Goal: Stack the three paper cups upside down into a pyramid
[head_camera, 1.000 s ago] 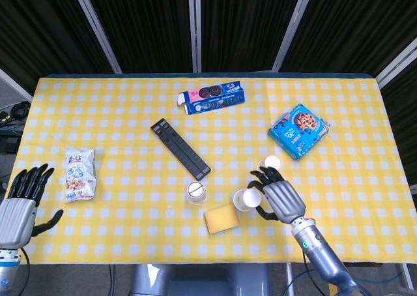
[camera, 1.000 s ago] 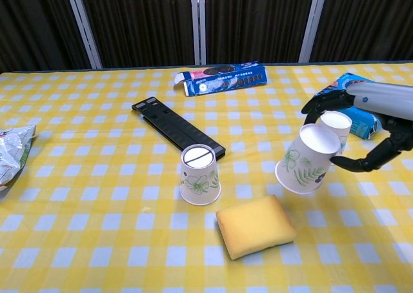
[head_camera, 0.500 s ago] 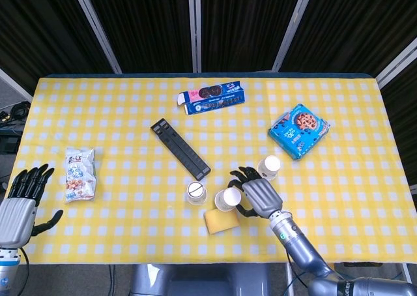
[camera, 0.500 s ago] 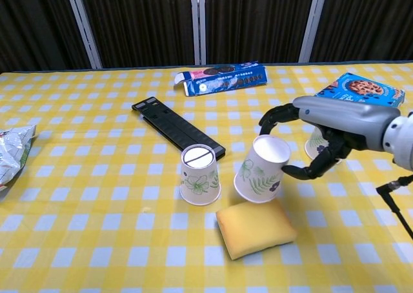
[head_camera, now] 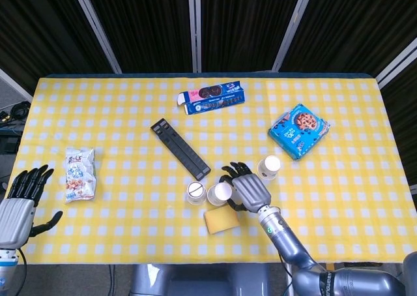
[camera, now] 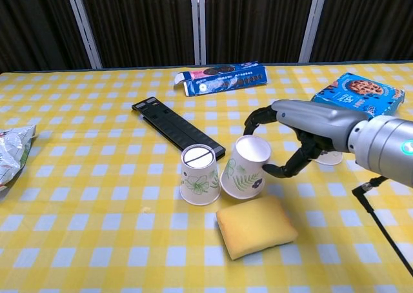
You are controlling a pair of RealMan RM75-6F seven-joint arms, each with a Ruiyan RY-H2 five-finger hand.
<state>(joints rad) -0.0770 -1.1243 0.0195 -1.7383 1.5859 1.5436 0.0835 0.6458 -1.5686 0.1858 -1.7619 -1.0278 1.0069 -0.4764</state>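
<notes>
An upside-down paper cup (head_camera: 195, 193) (camera: 200, 174) stands near the table's front middle. My right hand (head_camera: 246, 190) (camera: 298, 128) holds a second floral cup (head_camera: 219, 193) (camera: 244, 168), tilted, right beside it and almost touching it. The third cup (head_camera: 269, 167) stands upside down further right; in the chest view only its rim (camera: 330, 157) shows behind my right forearm. My left hand (head_camera: 18, 201) hovers with fingers spread at the front left edge, holding nothing; the chest view does not show it.
A yellow sponge (head_camera: 221, 219) (camera: 256, 225) lies just in front of the held cup. A black bar (head_camera: 180, 148) (camera: 177, 128) lies behind the cups. A snack bag (head_camera: 81, 173), an Oreo box (head_camera: 212, 98) and a blue cookie box (head_camera: 298, 130) lie around.
My right hand has carried the held cup leftward, from beside the third cup to right next to the standing cup, and lowered it. The left hand has barely moved.
</notes>
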